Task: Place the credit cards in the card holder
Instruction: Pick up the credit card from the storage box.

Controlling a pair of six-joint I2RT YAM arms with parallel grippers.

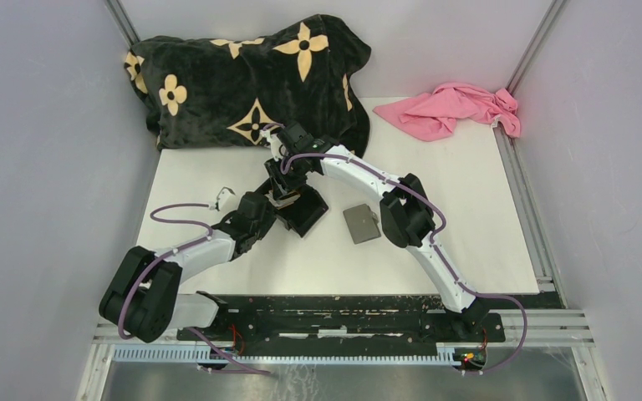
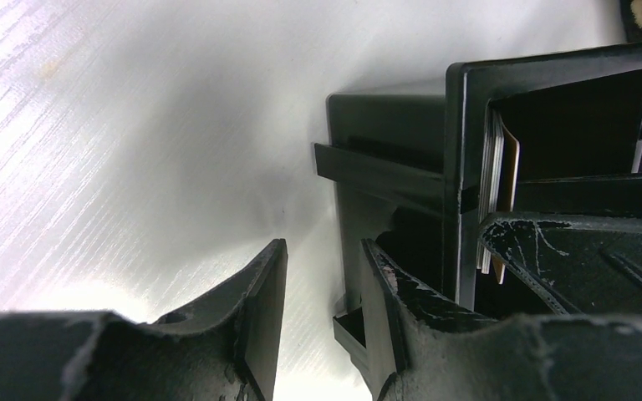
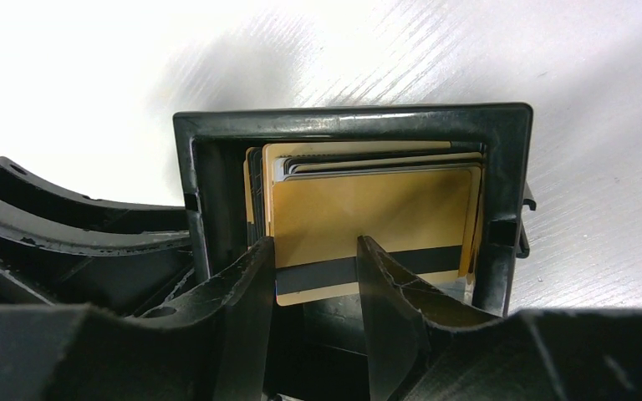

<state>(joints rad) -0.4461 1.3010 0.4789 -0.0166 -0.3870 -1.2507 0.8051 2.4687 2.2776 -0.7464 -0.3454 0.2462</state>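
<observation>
A black plastic box (image 1: 311,214) stands near the table's middle, and the credit cards (image 3: 368,213) lean upright inside it, a gold one in front of darker and silvery ones. My right gripper (image 3: 313,259) hangs open at the box's mouth. Its fingers stand in front of the gold card's face and hold nothing. My left gripper (image 2: 322,267) is partly closed at the box's (image 2: 468,167) left side, its right finger against the box wall. The card edges (image 2: 497,167) show inside the box. The card holder (image 1: 360,223), a flat grey wallet, lies closed just right of the box, apart from both grippers.
A black blanket with tan flowers (image 1: 251,79) is heaped at the back left, close behind the right wrist. A pink cloth (image 1: 456,109) lies at the back right corner. A small white object (image 1: 220,199) sits just behind the left arm. Grey walls flank the table.
</observation>
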